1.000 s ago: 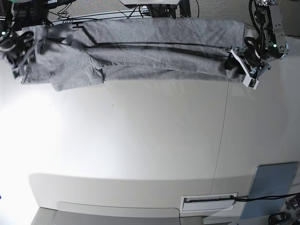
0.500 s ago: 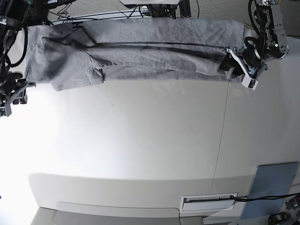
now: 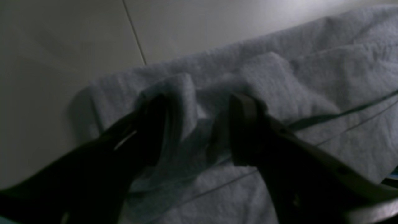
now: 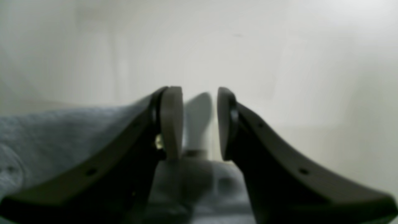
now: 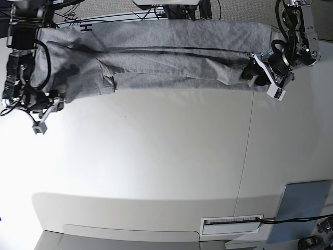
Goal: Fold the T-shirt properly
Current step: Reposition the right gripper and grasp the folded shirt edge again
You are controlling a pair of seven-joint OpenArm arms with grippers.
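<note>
The table (image 5: 156, 166) is carrying the T-shirt (image 5: 166, 57), lying in a long band along its far edge. The left gripper (image 3: 199, 124) is standing wide around a bunched fold at one end, while the right gripper (image 4: 199, 124) is hanging parted and empty beside the other.

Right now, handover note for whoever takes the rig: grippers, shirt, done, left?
Left gripper: jaws wide, straddling a bunched ridge of the T-shirt at its end on the base view's right; not closed on it.
Right gripper: jaws parted, nothing between them, beside the shirt's other end.
Shirt: a long narrow band along the far edge of the table, one sleeve sticking out toward the right gripper.
Done: lengthwise folds.
Left: grip both ends, fold crosswise.
</note>
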